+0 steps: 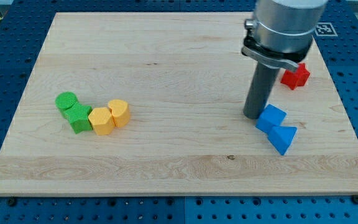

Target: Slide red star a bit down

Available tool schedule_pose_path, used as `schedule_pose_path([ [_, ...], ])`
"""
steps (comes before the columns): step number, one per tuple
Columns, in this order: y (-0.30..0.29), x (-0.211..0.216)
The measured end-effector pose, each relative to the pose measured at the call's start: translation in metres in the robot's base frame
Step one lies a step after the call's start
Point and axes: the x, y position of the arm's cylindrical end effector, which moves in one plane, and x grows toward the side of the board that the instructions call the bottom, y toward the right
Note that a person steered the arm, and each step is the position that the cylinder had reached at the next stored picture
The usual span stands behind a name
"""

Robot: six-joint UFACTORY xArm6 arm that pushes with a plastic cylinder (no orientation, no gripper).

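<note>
The red star (296,76) lies near the board's right edge, partly hidden behind the arm's grey body. My tip (253,116) rests on the board to the lower left of the red star, a short way from it. The tip touches or nearly touches the left side of the upper of two blue blocks (270,118). The second blue block (283,137) sits just below and to the right of the first.
A green round block (66,101) and a green star-like block (78,117) sit at the view's left. Two yellow blocks (100,121) (119,112) lie right beside them. The wooden board (166,56) ends in blue perforated table all around.
</note>
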Motion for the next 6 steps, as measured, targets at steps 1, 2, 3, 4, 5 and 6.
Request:
schedule_pose_path([
  [1,0.010,0.006],
  [2,0.002,-0.037],
  [3,0.001,-0.087],
  [4,0.012,-0.133],
  [5,0.061,-0.152],
  [6,0.086,-0.138],
])
